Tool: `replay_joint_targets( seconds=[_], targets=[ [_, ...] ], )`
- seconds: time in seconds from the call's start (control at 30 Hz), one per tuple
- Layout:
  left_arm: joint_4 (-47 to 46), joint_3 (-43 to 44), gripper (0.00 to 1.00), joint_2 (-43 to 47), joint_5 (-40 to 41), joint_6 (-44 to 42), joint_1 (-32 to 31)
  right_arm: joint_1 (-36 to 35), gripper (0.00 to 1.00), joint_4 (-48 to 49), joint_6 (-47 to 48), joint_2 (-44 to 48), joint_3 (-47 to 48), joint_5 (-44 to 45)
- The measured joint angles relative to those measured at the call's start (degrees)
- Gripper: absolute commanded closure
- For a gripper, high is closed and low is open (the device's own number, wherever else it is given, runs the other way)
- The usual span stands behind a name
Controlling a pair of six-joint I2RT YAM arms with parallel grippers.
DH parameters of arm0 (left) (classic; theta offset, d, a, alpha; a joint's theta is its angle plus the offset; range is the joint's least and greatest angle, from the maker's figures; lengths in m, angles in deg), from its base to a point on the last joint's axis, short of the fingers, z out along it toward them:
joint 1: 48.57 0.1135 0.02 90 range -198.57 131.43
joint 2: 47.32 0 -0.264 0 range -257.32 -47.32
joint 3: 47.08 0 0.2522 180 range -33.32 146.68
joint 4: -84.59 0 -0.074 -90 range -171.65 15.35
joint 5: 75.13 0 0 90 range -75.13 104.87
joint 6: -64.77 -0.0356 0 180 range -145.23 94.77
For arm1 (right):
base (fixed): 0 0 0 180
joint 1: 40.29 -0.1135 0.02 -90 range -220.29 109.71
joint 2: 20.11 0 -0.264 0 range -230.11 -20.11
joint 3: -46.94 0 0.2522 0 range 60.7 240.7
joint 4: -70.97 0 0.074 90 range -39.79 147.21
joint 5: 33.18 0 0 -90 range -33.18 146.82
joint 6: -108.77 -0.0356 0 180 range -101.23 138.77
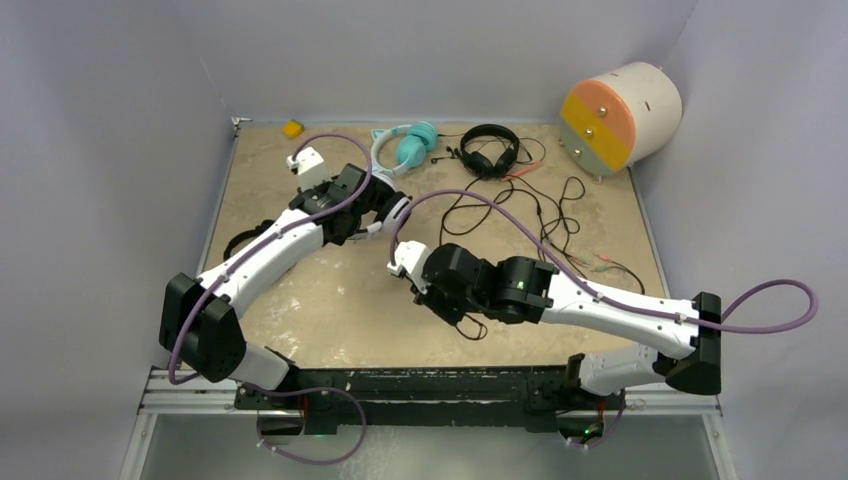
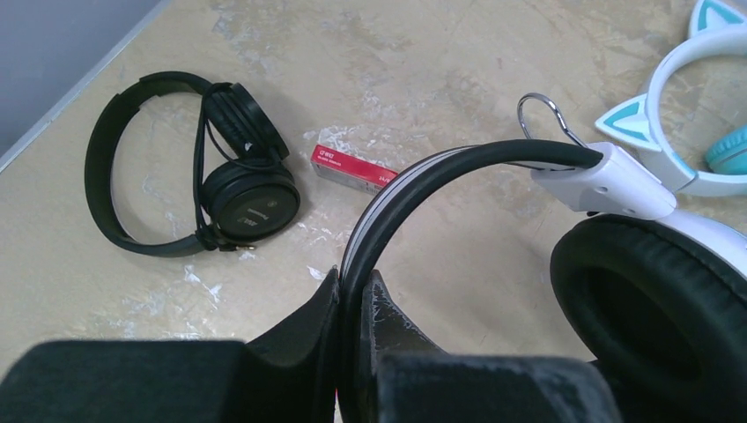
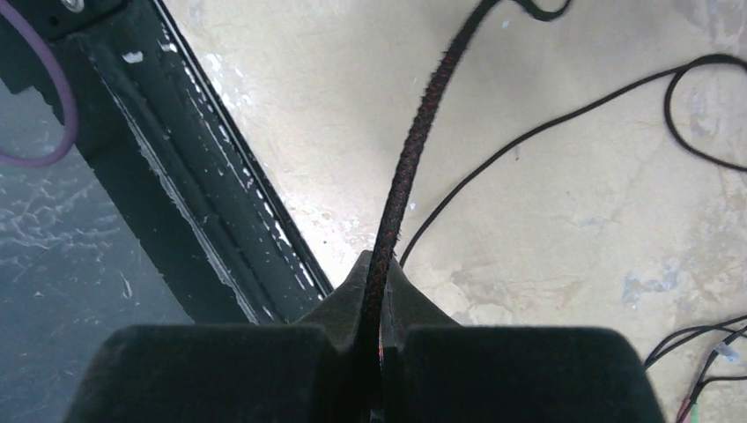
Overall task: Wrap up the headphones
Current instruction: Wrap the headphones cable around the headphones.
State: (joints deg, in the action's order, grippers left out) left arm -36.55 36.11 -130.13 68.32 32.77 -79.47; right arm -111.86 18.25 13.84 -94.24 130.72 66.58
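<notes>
Wrapping is under way, and by my judgement far from finished. Left fingers (image 2: 313, 317) are clamped on the headband of the white-and-black headset (image 2: 617, 181), seemingly lifted off the tabletop (image 1: 330, 300), left of centre. Right fingers (image 3: 345, 295) are pinched together on a braided cable (image 3: 412, 150), dark with red flecks, running taut up and away from them. Which headset it belongs to cannot be told, though the held one is likely. No turns of cable show round the held headband, so winding looks not begun, or barely. The all-black headset (image 2: 251, 198) lies flat at the left side with its cord apparently gathered against the cups. No tail trails from it in the left wrist view, so it is possibly done. The teal headset (image 1: 405, 147) and black-and-red headset (image 1: 490, 150) sit side by side at the far edge. Loose cables (image 1: 545, 215) sprawl in loops over the right half, so those two look unwrapped. A red stick (image 2: 352, 169) lies between the all-black headset and the held one, touching neither. The tabletop is beige, mottled and scuffed with pale scratches, with a black rail (image 3: 203, 203) along the near edge. Grey-lilac walls (image 1: 100, 150) close in on three sides. A cream drum (image 1: 622, 115) with an orange-and-yellow face sits in the far right corner, and a small yellow block (image 1: 292, 128) at far left.
</notes>
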Motion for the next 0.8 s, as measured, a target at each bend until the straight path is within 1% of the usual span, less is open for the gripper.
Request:
replay_joint_targets(
  seconds=[0.13,0.23,0.5,0.73,0.8],
  targets=[
    [-1.4,-0.8,1.0,-1.4,-2.1,-0.3,0.0,0.4,1.0,-1.3,1.8,0.0,4.2,-0.5],
    [-3.5,-2.3,1.0,-1.4,-5.8,-0.6,0.0,0.4,1.0,-1.2,2.8,0.0,7.7,-2.1],
    [-8.8,-2.6,1.0,-1.4,-19.3,-0.5,0.5,0.4,1.0,-1.0,5.6,-0.7,9.9,-6.8],
    [-8.3,0.8,1.0,-1.4,-32.2,1.2,1.2,0.4,1.0,-1.0,6.3,-1.3,10.3,-8.1],
    [-8.9,1.3,1.0,-1.1,-34.9,1.7,1.6,0.4,1.0,-0.8,6.3,-1.3,10.3,-8.2]
  ],
)
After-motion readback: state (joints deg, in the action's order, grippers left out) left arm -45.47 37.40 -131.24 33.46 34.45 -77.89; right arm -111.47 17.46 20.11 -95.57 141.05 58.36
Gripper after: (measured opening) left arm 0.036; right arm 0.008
